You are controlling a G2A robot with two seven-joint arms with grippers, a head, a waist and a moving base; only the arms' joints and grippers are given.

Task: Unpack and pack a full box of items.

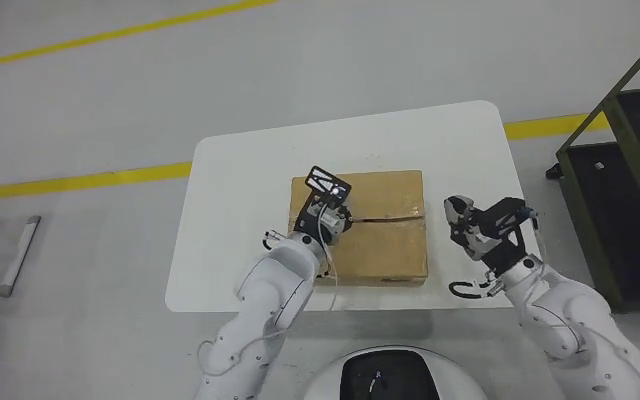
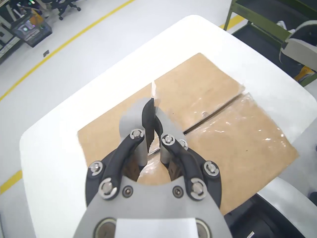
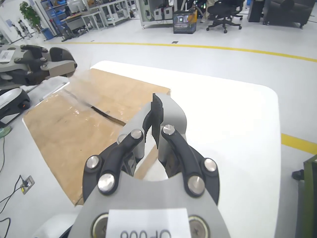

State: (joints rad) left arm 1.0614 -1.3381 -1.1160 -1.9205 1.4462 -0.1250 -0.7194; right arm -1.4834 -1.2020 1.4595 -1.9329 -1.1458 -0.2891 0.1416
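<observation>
A brown cardboard box (image 1: pixel 375 240) lies flat on the white table (image 1: pixel 240 210), its centre seam (image 2: pixel 210 117) covered with clear tape. My left gripper (image 1: pixel 327 187) hovers over the box's left end, shut on a strip of clear tape (image 2: pixel 154 91) lifted off the seam. From the right wrist view, that strip (image 3: pixel 81 87) stretches from the left gripper (image 3: pixel 70 69) down to the box (image 3: pixel 62 130). My right gripper (image 1: pixel 458 215) hangs just beyond the box's right edge, shut (image 3: pixel 154 108) with nothing in it.
A dark green metal rack (image 1: pixel 600 190) stands off the table's right side. Bare table surface (image 3: pixel 223 115) lies beyond and to the right of the box. Yellow floor lines run behind the table.
</observation>
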